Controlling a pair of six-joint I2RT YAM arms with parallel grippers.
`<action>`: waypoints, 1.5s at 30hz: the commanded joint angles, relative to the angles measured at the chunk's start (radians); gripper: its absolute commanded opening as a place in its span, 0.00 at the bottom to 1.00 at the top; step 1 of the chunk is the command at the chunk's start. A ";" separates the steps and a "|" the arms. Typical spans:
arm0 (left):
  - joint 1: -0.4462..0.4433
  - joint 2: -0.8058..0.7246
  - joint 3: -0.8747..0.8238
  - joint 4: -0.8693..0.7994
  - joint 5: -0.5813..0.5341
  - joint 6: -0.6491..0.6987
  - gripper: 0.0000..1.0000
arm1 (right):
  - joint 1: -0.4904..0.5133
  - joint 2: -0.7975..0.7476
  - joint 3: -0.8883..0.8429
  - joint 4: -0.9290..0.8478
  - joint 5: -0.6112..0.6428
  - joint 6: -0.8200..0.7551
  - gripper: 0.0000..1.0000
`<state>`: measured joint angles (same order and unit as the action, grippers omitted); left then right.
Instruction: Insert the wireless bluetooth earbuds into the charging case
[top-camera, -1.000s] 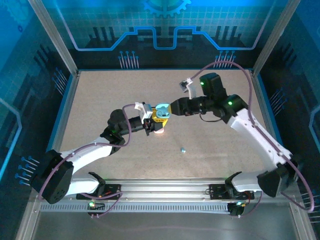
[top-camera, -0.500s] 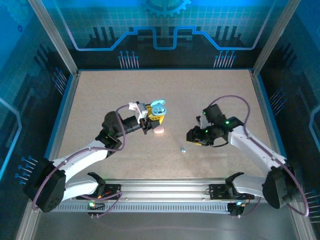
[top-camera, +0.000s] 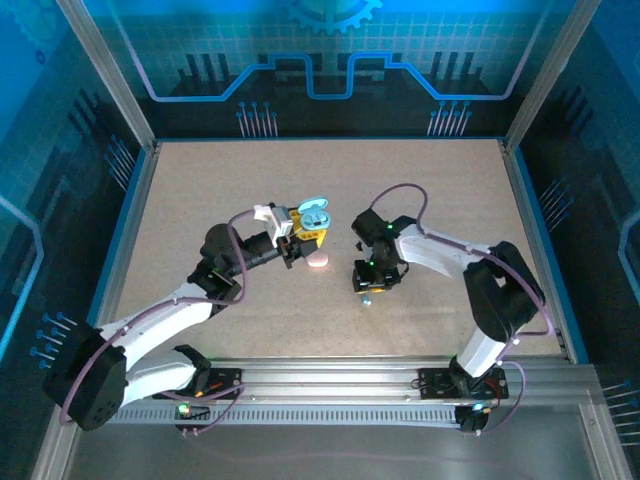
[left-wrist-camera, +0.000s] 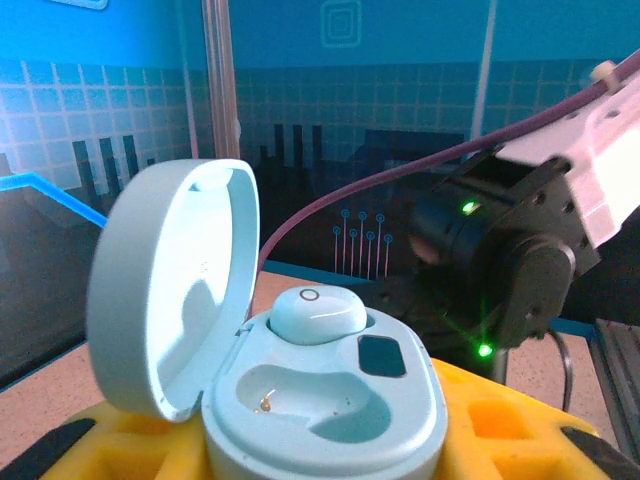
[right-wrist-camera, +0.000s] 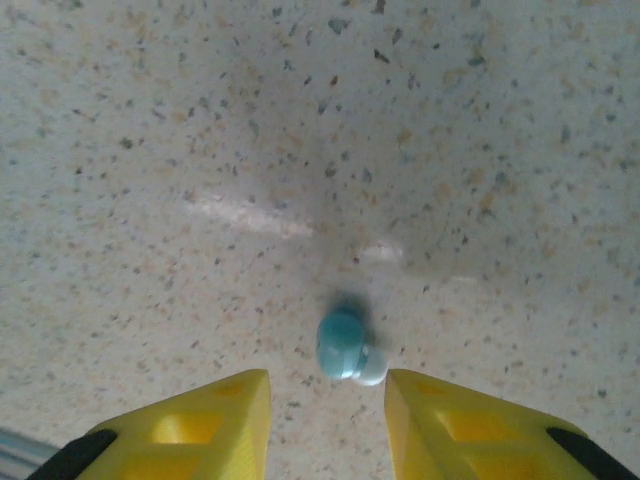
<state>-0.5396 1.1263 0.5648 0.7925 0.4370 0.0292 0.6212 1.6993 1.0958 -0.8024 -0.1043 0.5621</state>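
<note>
**Second earbud: right arm is lined up for the pick**

Your left gripper (top-camera: 310, 237) is clamped on the pale teal, pebble-shaped plastic charging case (left-wrist-camera: 330, 400), yellow fingers on either side of its base. It holds the case off the speckled beige table (top-camera: 200, 200) with the hinged lid (left-wrist-camera: 170, 290) standing open. One small pale teal earbud (left-wrist-camera: 318, 315) sits in the far pocket. The near pocket (left-wrist-camera: 300, 395) is bare, so I judge the job about half done for this case.

The other earbud, a tiny teal plastic bit (right-wrist-camera: 345, 347), lies loose on the table, well apart from the case. Your right gripper (right-wrist-camera: 328, 410) hangs just over it, its yellow fingers apart with nothing between them. The earbud sits just below the gap rather than inside it. A pale pink rounded piece (top-camera: 318, 261) rests on the table just below the left gripper; leave it alone.

The step in hand is the pick. You will need to keep the right gripper lined up with the earbud. Then go down to the table surface and close gently. The bit is small, rounded and likely slick, so an off-centre pinch could squirt it away. After that, carry it to the near pocket, turned to match its shape.
</note>
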 joint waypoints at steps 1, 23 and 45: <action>-0.006 -0.023 -0.019 -0.001 -0.015 0.026 0.29 | 0.022 0.062 0.052 -0.057 0.054 -0.021 0.35; -0.004 -0.017 -0.030 -0.007 -0.017 0.027 0.29 | 0.065 0.189 0.115 -0.121 0.069 -0.036 0.28; -0.001 -0.018 -0.036 -0.005 -0.037 0.028 0.29 | -0.165 -0.247 -0.044 0.256 -0.537 0.078 0.19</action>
<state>-0.5396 1.1236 0.5411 0.7666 0.4187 0.0360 0.5365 1.5509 1.1007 -0.7330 -0.3351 0.5659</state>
